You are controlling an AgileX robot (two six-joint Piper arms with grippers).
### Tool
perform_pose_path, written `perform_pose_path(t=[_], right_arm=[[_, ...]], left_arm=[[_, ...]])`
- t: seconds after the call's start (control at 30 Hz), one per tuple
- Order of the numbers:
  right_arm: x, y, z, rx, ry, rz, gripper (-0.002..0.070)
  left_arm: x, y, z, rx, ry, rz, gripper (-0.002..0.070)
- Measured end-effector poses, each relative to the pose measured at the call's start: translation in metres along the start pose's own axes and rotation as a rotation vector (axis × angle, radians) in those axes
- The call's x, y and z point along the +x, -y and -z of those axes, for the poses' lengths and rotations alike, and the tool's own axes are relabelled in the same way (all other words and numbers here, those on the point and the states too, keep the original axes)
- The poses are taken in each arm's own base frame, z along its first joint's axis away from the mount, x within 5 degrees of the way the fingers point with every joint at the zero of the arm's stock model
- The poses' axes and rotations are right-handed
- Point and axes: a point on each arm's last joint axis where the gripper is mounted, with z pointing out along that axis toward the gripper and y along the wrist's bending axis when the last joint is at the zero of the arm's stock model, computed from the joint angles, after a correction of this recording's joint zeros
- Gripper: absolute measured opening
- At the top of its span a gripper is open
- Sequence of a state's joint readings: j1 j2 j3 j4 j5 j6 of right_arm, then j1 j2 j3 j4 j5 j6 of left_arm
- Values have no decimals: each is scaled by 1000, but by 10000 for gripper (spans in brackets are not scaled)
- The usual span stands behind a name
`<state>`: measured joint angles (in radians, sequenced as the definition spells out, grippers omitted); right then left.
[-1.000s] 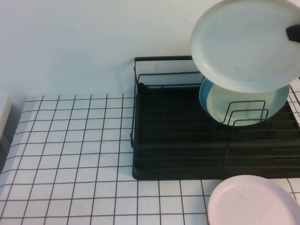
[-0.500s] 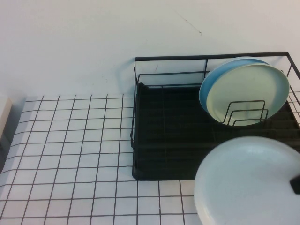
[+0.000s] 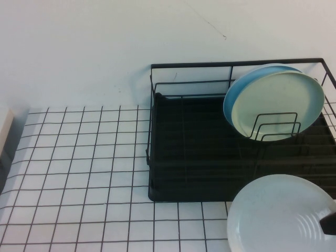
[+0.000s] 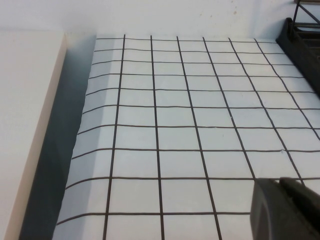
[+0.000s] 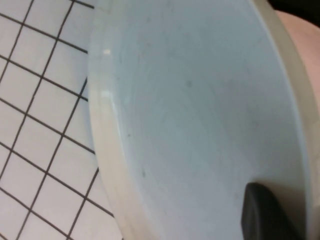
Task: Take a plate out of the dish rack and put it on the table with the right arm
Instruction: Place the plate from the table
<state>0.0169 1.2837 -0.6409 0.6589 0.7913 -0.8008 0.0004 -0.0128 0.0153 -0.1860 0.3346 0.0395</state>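
The white plate (image 3: 278, 215) is low over the table (image 3: 79, 157) at the front right, in front of the black dish rack (image 3: 199, 157), its inner face up. My right gripper (image 3: 329, 223) is shut on the plate's right rim; one black finger (image 5: 270, 215) lies on the plate's face (image 5: 200, 115) in the right wrist view. I cannot tell whether the plate touches anything below it. My left gripper (image 4: 287, 210) hangs over the table's left part (image 4: 175, 125), shut and empty.
A blue plate (image 3: 233, 100) and a pale green plate (image 3: 278, 100) stand in the rack's wire loops. A pink plate's edge (image 5: 300, 30) shows beyond the white plate. A beige block (image 3: 4, 131) borders the table's left edge. The rack's corner (image 4: 302, 30) shows in the left wrist view.
The white plate came from above the rack down to the front right, covered the pink plate, then sank a little lower and further right. The left arm has not moved.
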Motion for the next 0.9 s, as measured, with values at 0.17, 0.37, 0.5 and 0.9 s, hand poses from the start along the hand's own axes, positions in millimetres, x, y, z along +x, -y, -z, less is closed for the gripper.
perform_pose_path(t=[0.17,0.37,0.5,0.9], right_arm=[[-1,6,-4,32,-21,21,112],[0,12,-4,89,-30,72,288],[-3,14,-1,119,-37,105,341],[-49,-4,84,279,-16,170,253]], left_arm=[[0,0,0,0,0,0,-3],[0,0,0,0,0,0,-3],[0,0,0,0,0,-3,-3],[0,0,0,0,0,-5,-3]])
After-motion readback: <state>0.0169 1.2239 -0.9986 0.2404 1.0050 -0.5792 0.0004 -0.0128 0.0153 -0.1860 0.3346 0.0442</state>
